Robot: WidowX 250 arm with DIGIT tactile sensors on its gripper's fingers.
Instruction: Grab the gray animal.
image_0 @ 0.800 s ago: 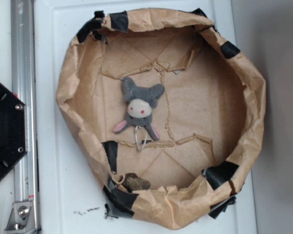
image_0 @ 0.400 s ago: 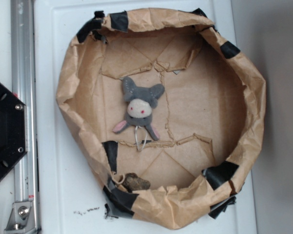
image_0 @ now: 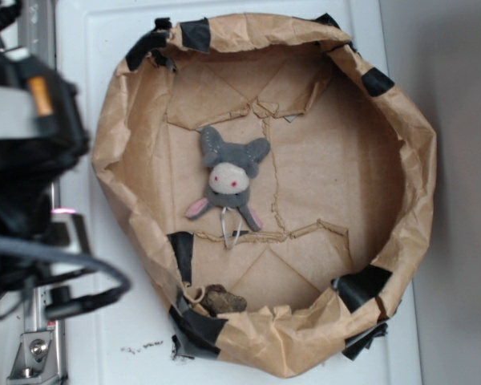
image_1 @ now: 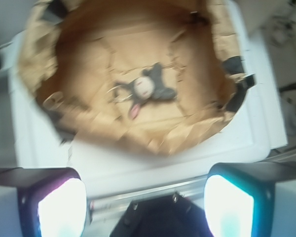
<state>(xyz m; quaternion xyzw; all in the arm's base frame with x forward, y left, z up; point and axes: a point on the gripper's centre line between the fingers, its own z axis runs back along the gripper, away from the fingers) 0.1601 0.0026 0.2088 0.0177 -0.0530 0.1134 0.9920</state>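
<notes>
The gray animal (image_0: 228, 178) lies flat on the floor of a brown paper nest (image_0: 417, 160), ears toward the bottom, a wire loop (image_0: 231, 228) below its pink-lined ears. My arm (image_0: 24, 160) is a dark blur over the left edge, outside the nest and well to the left of the toy. In the wrist view the gray animal (image_1: 147, 88) shows small and far off inside the paper nest (image_1: 39, 59). My gripper (image_1: 145, 207) is open, its two fingers wide apart with nothing between them.
A small brown rock-like lump (image_0: 224, 299) sits by the nest's lower rim, next to black tape patches (image_0: 194, 325). The nest stands on a white surface (image_0: 104, 321). A metal rail (image_0: 36, 345) runs down the left side. A black base (image_1: 158, 217) lies under the gripper.
My arm has swung into the exterior view at the left, covering the black base and most of the rail. The gray animal and the lump have not moved.
</notes>
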